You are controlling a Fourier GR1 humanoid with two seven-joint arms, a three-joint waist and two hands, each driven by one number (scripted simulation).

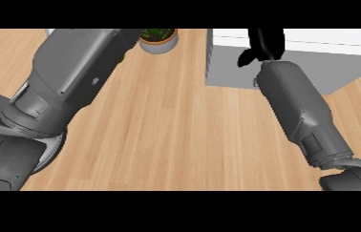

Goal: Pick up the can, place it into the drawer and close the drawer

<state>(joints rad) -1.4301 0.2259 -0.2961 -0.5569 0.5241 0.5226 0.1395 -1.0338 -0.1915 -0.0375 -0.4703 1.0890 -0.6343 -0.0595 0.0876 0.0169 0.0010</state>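
Up top, right hand (pixel 264 44) over the white drawer (pixel 296 59), fingers' state unclear, left forearm (pixel 70 73) beside potted plant (pixel 158 37).

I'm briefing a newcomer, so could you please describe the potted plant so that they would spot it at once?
Start from the wooden counter and look to its far edge, between the big grey left forearm and the white drawer unit. There stands the potted plant: a round pale pot with green leaves.
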